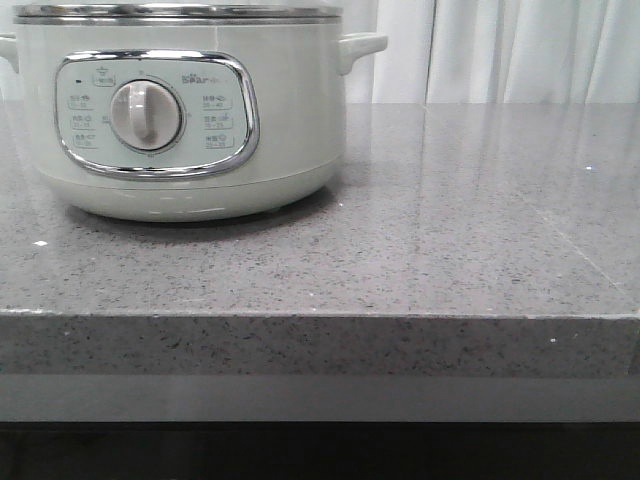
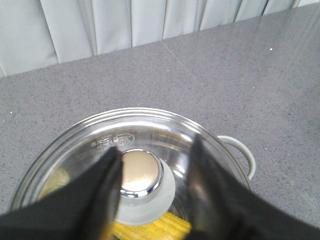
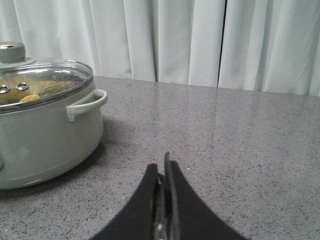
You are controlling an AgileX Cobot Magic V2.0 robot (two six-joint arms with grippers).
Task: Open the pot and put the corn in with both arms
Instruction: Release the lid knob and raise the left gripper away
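Front view first: the pot [image 1: 180, 110] sits at the far left of the grey speckled counter [image 1: 450, 230], set well back from its front edge, with the control panel [image 1: 155, 113] and round silver dial [image 1: 147, 113] facing the camera. No arm shows here, and the pot's top is cut off at the rim. A short line of lettering sits above the dial, too small to read; the labels around it are just as unreadable. Over to the left wrist view, and here is what the front hides: the glass lid [image 2: 150, 125] is on the pot, its shiny knob [image 2: 137, 172] right between the two dark fingers [image 2: 100, 185] of the left gripper [image 2: 152, 192], which are spread apart on either side of it, not closed on it. Through the glass, the corn [image 2: 155, 229] lies inside the pot, yellow kernels showing. Embossed marks sit on the lid near the knob, not legible. The right wrist view has the pot from the side, lid on, side handle [image 3: 87, 104] sticking out, white curtain [image 3: 200, 40] behind. The right gripper [image 3: 164, 175] hangs over bare counter well apart from the pot, fingers pressed together on nothing.
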